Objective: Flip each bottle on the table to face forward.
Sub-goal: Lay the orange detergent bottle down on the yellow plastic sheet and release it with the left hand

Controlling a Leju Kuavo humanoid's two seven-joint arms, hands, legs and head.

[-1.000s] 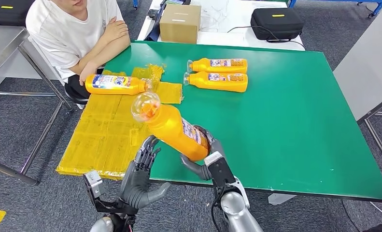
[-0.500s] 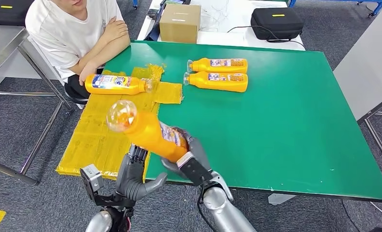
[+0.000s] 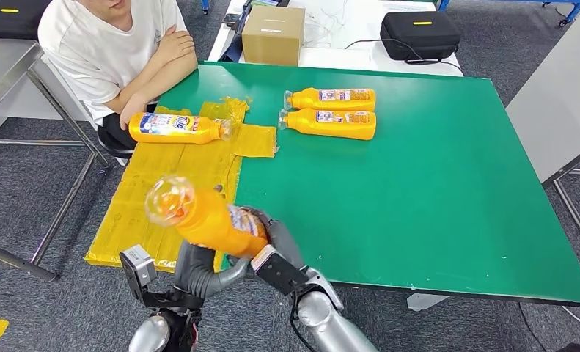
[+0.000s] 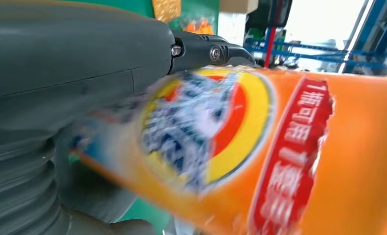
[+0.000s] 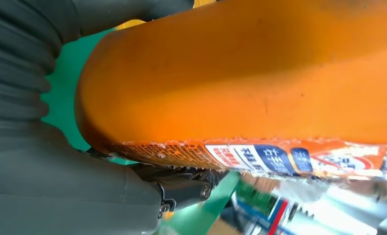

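Only the right hand [image 3: 276, 246], not the left hand [image 3: 199, 268], grips one orange bottle [image 3: 210, 218].

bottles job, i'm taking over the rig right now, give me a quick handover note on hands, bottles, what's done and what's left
Right hand grips the held bottle by its base, tilted up over the table's near-left corner, cap toward the yellow sheet.
Left hand sits under and against that bottle; it is open, not gripping.
One bottle on the sheet, label up, by a seated person.
Two far bottles lie side by side, labels showing.
Left: set the held bottle down label-forward.
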